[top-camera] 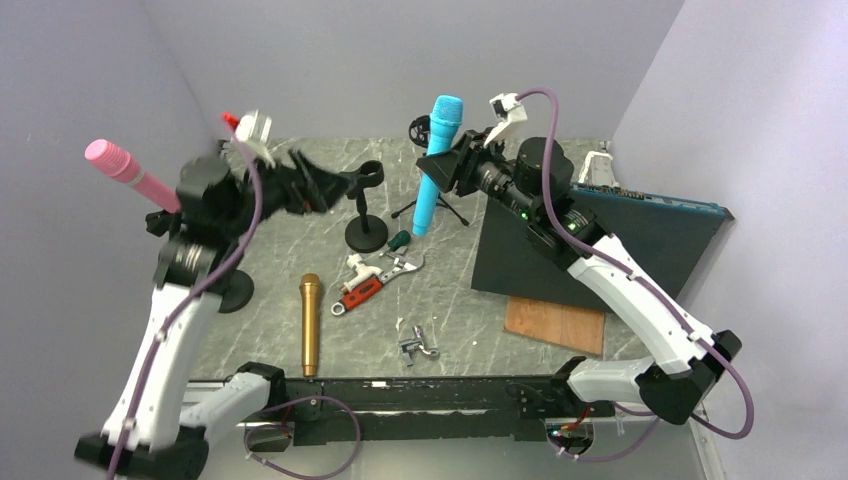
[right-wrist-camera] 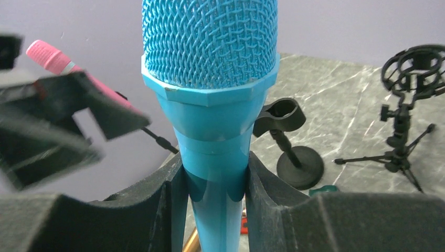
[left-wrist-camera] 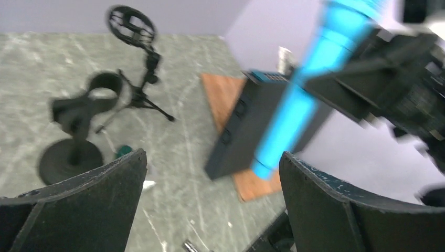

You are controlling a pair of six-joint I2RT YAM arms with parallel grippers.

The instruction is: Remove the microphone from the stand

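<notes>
My right gripper (top-camera: 452, 166) is shut on the blue microphone (top-camera: 436, 165) and holds it in the air, head up, clear of any stand. In the right wrist view the fingers (right-wrist-camera: 157, 205) clamp the blue microphone (right-wrist-camera: 210, 105) just below its head. The empty black stand (top-camera: 366, 205), with its open clip at the top, stands on a round base left of the microphone. My left gripper (top-camera: 318, 186) is open and empty, raised just left of the stand's clip. In the left wrist view the empty stand (left-wrist-camera: 78, 113) and the blurred blue microphone (left-wrist-camera: 299, 105) show beyond the open fingers (left-wrist-camera: 315, 194).
A pink microphone (top-camera: 130, 172) sits in a second stand at the far left. A gold microphone (top-camera: 310, 322), a wrench (top-camera: 385, 268) and small tools lie on the marble table. A tripod shock mount (top-camera: 424, 130) stands at the back. A dark box (top-camera: 560, 250) and wooden board (top-camera: 555, 325) lie to the right.
</notes>
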